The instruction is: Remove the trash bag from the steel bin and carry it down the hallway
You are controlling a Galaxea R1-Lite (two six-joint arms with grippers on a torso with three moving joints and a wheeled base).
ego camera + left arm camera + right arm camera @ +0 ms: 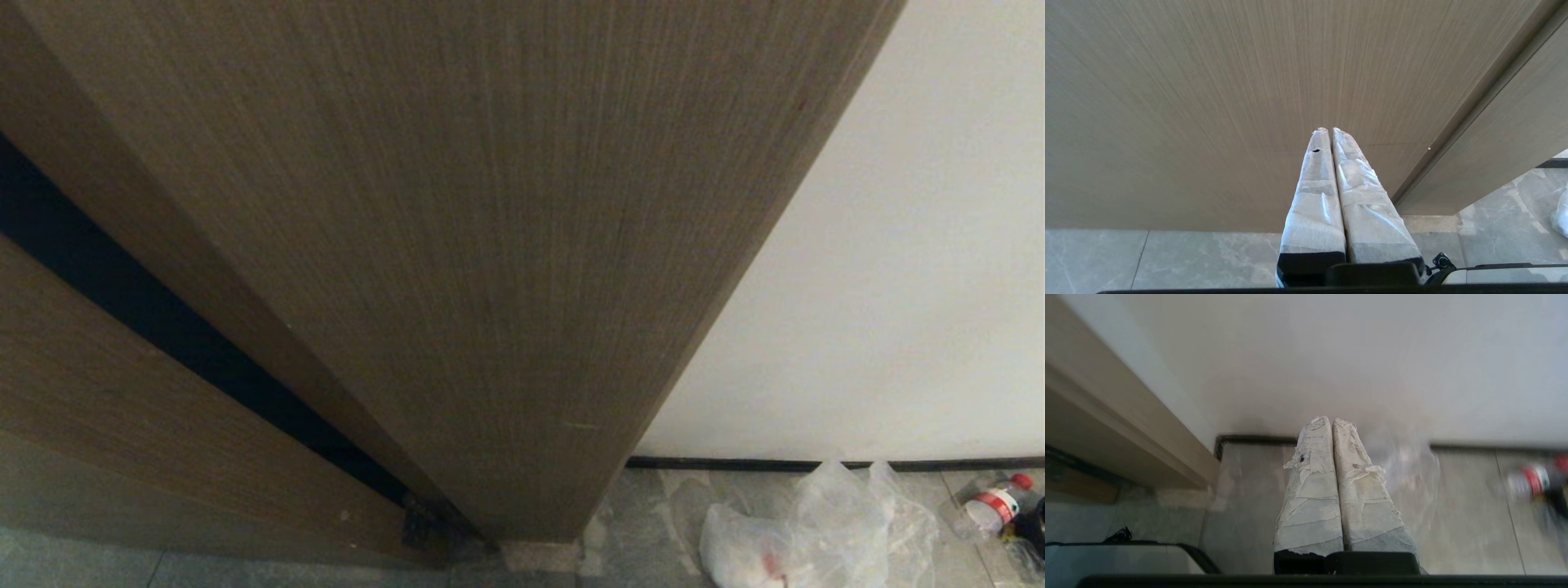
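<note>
- Down at floor level, closest to where the robot stands, pale grey marble-look tiles (637,539) of the hallway run up to a brown wooden door frame (457,245) that fills most of the head view.
- Neither arm shows in the head view; each tool is seen only from its own wrist camera.
- Low and close to the robot's body, the left tool (1329,130) points at the wood panel, its two tape-wrapped fingers (1314,196) pressed flat together with nothing between them.
- Beside it, the right tool (1330,419) points toward the foot of the white wall (1355,355); its wrapped fingers (1312,498) are likewise pressed together and pinch nothing.
- Just past the right tool, the trash bag (849,523) lies crumpled on the floor tiles, thin and clear, with something white and a touch of red inside it; it sits near the dark baseboard (735,463) and to the right of the door frame's foot.
- From the right wrist view the bag is a blurred, see-through shape just beyond the fingertips; I cannot tell whether it touches them.
- Further right along the baseboard, apart from the bag, a clear plastic bottle (992,505) with a red cap and red-and-white label lies on its side, with a dark object (1035,523) right next to it at the edge of view.
- Behind everything, the plain white wall rises from the baseboard, meeting the door frame on its left.
</note>
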